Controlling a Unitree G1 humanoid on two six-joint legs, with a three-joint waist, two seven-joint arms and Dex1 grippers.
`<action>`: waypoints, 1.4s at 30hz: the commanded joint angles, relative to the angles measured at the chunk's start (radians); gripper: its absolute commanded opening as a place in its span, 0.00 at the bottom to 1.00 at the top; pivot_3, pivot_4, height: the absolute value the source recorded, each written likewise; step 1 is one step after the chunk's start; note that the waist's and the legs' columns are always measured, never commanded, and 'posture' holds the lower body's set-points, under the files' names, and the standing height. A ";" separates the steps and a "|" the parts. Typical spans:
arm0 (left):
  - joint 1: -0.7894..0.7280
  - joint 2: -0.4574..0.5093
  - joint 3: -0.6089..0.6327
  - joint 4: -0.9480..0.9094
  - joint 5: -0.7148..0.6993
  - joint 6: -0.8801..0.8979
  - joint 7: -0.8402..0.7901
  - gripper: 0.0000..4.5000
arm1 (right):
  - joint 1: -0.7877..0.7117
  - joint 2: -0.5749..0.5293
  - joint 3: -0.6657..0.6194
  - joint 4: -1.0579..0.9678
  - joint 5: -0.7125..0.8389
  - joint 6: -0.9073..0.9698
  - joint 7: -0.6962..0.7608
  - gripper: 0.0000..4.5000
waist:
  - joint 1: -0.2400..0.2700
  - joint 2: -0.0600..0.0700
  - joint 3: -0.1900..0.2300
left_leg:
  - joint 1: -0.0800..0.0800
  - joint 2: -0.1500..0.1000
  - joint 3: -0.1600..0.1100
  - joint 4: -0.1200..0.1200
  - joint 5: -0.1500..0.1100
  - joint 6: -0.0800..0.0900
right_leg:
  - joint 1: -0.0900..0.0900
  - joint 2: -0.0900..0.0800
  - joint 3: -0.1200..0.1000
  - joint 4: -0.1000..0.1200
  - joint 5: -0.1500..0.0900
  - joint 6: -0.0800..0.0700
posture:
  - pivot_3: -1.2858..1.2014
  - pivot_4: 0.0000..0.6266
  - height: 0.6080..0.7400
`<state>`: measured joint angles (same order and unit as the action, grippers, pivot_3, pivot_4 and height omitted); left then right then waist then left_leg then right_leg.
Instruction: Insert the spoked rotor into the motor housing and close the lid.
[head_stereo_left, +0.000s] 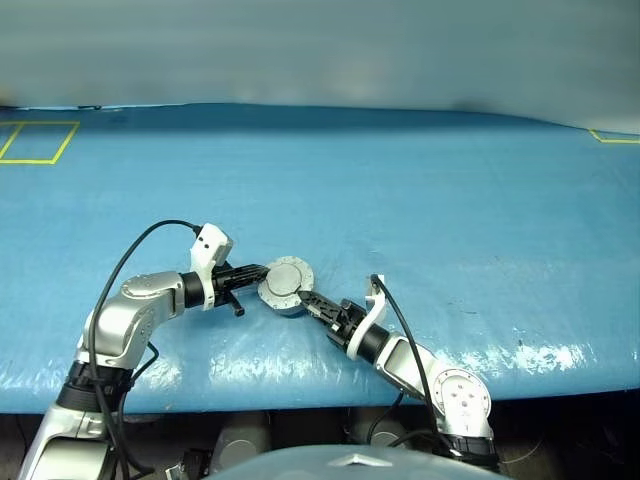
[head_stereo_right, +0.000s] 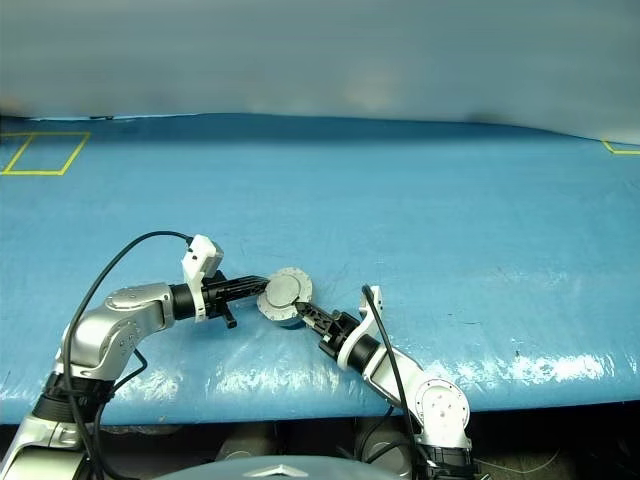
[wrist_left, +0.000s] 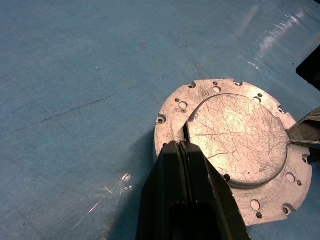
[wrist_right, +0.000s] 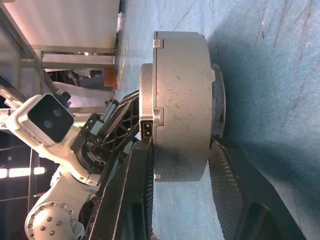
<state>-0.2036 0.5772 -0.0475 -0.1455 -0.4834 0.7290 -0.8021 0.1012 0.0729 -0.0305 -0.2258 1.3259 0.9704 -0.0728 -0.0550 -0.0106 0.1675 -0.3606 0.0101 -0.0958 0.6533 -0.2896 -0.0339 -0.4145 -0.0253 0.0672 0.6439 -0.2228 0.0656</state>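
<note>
The motor housing (head_stereo_left: 288, 300) stands on the blue table near its front edge, with the lid (wrist_left: 240, 140) lying flat over it, plain grey side up. My left gripper (head_stereo_left: 262, 272) is shut, its tips (wrist_left: 181, 145) resting on the lid's top near the rim. My right gripper (head_stereo_left: 305, 298) comes in from the other side, turned on edge. One finger (wrist_right: 142, 170) lies against the lid face and the other (wrist_right: 225, 170) against the housing's (wrist_right: 182, 100) underside, clamping the two together. The spoked rotor is hidden.
The blue table cover (head_stereo_left: 450, 200) stretches wide behind and to both sides. A yellow tape square (head_stereo_left: 40, 142) marks the far left and a yellow corner mark (head_stereo_left: 612, 137) the far right. The table's front edge (head_stereo_left: 300, 395) runs beneath my arms.
</note>
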 joint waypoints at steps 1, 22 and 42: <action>0.005 -0.007 0.010 -0.010 -0.024 0.017 -0.014 0.00 | 0.004 0.024 0.010 0.002 0.005 -0.010 -0.011 0.27 | -0.001 0.000 0.000 | 0.000 0.000 0.000 0.000 0.000 0.000 | 0.000 0.000 0.000 0.000 0.000 0.000 | 0.52 0.24 1.00; 0.120 -0.323 0.476 -0.086 -0.468 0.200 0.355 1.00 | -0.109 0.024 -0.075 -0.069 0.093 -0.127 -0.046 0.27 | -0.004 0.000 0.000 | -0.004 0.000 -0.001 0.003 0.000 0.000 | -0.001 0.000 -0.001 0.000 0.002 0.000 | 0.52 0.24 1.00; 0.286 -0.673 0.430 -0.120 -0.970 0.149 0.641 1.00 | -0.242 0.048 -0.035 -0.087 0.134 -0.197 -0.077 0.27 | -0.007 0.000 0.001 | -0.007 -0.001 -0.001 0.005 -0.001 0.001 | -0.003 0.000 -0.001 0.000 0.004 -0.004 | 0.52 0.24 1.00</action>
<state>0.0751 -0.0774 0.3944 -0.2557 -1.4033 0.8866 -0.1783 -0.1154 0.0764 -0.0850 -0.2415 1.4100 0.7886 -0.1754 -0.0621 -0.0106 0.1680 -0.3680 0.0093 -0.0969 0.6584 -0.2902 -0.0328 -0.4176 -0.0254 0.0667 0.6437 -0.2188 0.0618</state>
